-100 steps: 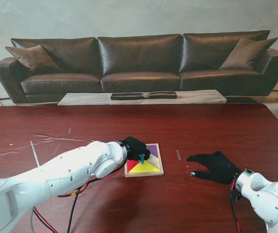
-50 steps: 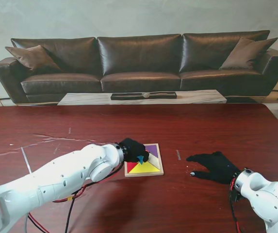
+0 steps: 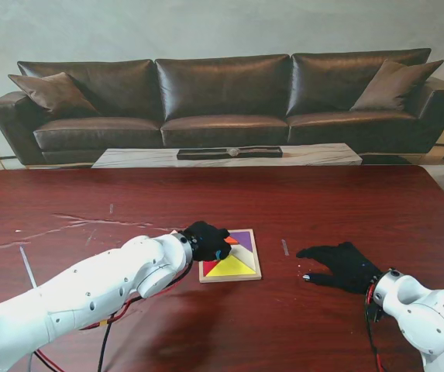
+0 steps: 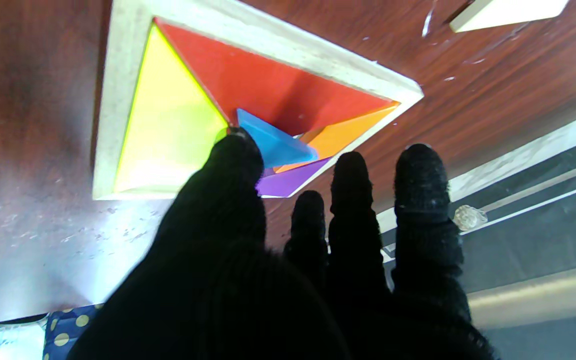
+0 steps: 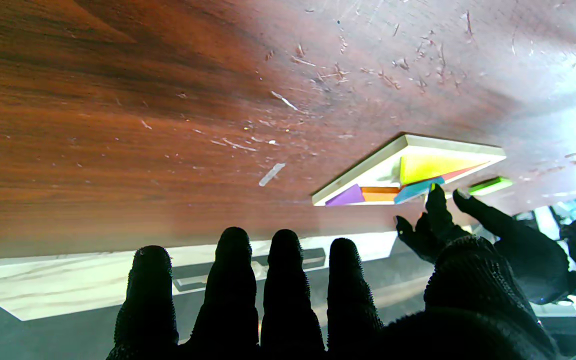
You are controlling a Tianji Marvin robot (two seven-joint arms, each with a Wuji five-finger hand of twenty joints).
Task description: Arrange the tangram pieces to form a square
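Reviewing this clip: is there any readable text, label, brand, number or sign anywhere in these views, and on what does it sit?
None readable in any view.
The tangram tray and its coloured pieces are plain, with no letters or numbers.
The left hand and right hand wear plain black gloves.
The dotted blue item at the left wrist view's edge shows a pattern only, no text.

The left white arm reaches inward from the near left, its black-gloved left hand palm-down with the thumb extended and the other fingers loosely apart. The black-gloved right hand lies flat, fingers spread, holding nothing.
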